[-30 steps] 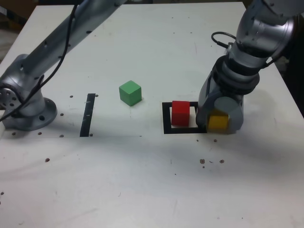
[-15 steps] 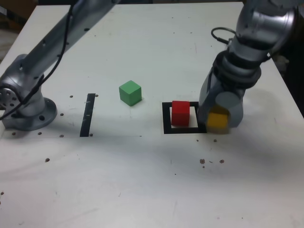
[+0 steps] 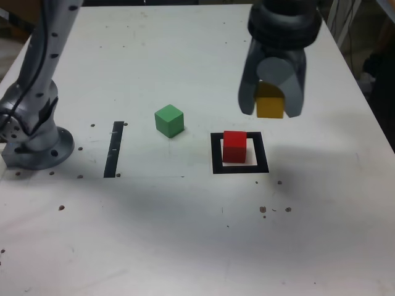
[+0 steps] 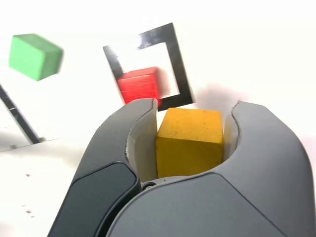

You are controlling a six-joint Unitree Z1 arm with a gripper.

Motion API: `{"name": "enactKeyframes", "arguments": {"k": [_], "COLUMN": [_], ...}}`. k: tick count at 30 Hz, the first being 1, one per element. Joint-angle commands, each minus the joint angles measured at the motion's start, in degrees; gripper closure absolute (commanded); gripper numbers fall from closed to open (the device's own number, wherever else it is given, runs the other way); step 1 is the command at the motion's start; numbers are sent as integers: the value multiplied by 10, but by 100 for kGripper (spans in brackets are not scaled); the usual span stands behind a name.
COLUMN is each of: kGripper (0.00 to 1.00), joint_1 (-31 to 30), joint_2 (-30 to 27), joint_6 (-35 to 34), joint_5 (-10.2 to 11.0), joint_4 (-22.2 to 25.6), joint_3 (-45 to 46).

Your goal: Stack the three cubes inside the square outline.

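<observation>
My gripper (image 3: 271,106) hangs in the air, shut on the yellow cube (image 3: 270,102), above and slightly to the exterior view's right of the square outline (image 3: 240,168). The wrist view shows the yellow cube (image 4: 189,141) clamped between both jaws of the gripper (image 4: 190,118). A red cube (image 3: 234,146) sits on the table inside the outline, toward its left part; in the wrist view the red cube (image 4: 139,85) lies inside the square outline (image 4: 177,59). The green cube (image 3: 169,120) rests on the table to the exterior view's left of the outline, also visible as a green cube (image 4: 35,56) in the wrist view.
A narrow straight black strip (image 3: 115,148) lies on the table at the exterior view's left. The arm's base (image 3: 31,132) is bolted near the left edge. Small dark specks (image 3: 263,209) dot the white tabletop (image 3: 185,234).
The gripper shut on the yellow cube on the table right of the outline, then lifted it clear of the table and up.
</observation>
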Motion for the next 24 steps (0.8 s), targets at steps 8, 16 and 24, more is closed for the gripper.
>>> {"name": "enactKeyframes", "arguments": {"k": [8,16,24], "kGripper": [83,83,83], "joint_1": [7,20,48], "joint_2": [-20,-16,-16], "joint_6": [-83,-80,-55], "joint_5": [-12,-26,-43], "joint_4": [3,-15,-61], "joint_3": [77,107,156]}}
